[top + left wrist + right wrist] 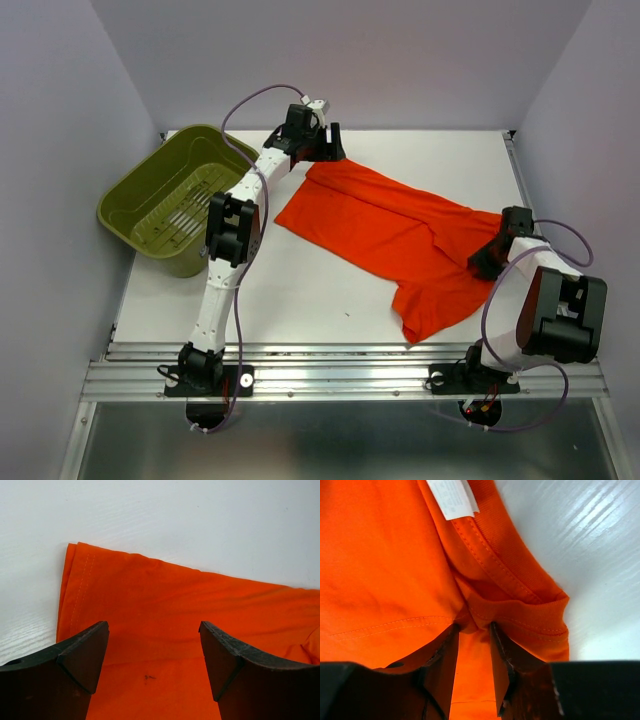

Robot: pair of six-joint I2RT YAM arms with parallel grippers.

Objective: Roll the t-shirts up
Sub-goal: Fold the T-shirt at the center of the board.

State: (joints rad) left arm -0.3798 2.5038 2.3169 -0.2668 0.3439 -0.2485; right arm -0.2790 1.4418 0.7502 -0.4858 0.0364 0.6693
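White arms (215,300) with black joints, dark pincers (154,650) and purple cables (245,100)

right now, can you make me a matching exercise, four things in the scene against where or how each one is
Things:
1. left gripper
2. right gripper
3. t-shirt
4. basket

Places and states:
a. olive green, at the left edge of the table
b. part open, on cloth beside the collar
c. orange-red, spread across the table
d. open, over the shirt's hemmed edge

Pairs: 1-d, 2-b, 3-c, 4-a
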